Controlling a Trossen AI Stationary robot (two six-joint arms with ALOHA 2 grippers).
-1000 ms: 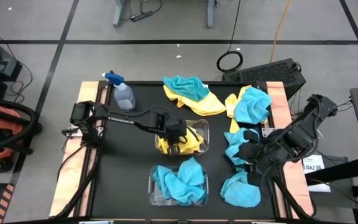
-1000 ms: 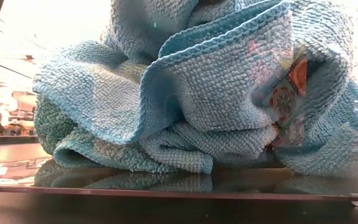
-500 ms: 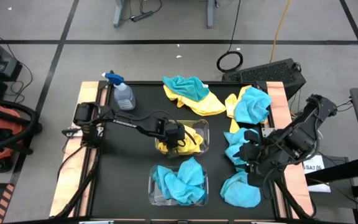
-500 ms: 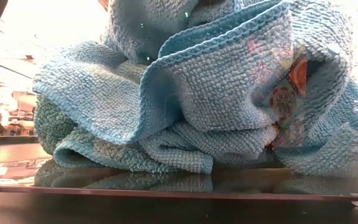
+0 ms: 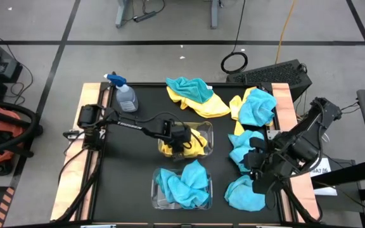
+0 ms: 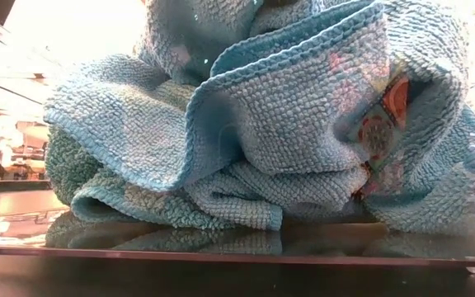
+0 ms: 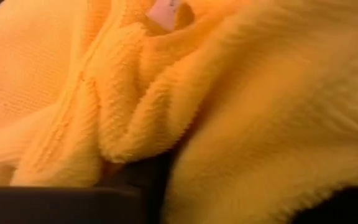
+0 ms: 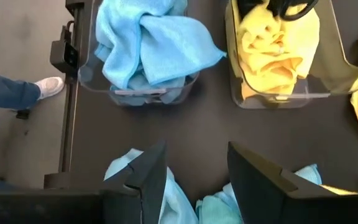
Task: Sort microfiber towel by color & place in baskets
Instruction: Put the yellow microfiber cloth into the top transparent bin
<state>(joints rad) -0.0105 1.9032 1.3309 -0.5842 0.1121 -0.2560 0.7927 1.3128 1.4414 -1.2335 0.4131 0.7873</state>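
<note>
Two clear baskets stand mid-table. The far basket (image 5: 203, 130) holds yellow towels (image 8: 278, 50), the near basket (image 5: 158, 197) holds teal towels (image 5: 184, 185), which fill the low view (image 6: 287, 132). My left gripper (image 5: 179, 136) is down in the far basket, with yellow cloth (image 7: 216, 93) filling its wrist view. My right gripper (image 5: 256, 170) (image 8: 194, 171) is open and hovers over the right side, between two loose teal towels (image 5: 241, 147) (image 5: 246, 195) lying on the table. Two teal-over-yellow heaps (image 5: 194, 94) (image 5: 255, 104) lie at the far edge.
A clear spray bottle with a blue trigger (image 5: 125, 96) stands at the far left corner. Bare black tabletop (image 5: 122, 171) lies left of the baskets. A person's leg and white shoe (image 8: 42, 87) show beyond the table edge in the right wrist view.
My right gripper has moved a little toward the table's near edge, still open, above the loose teal towels. The towels and baskets lie as before.
</note>
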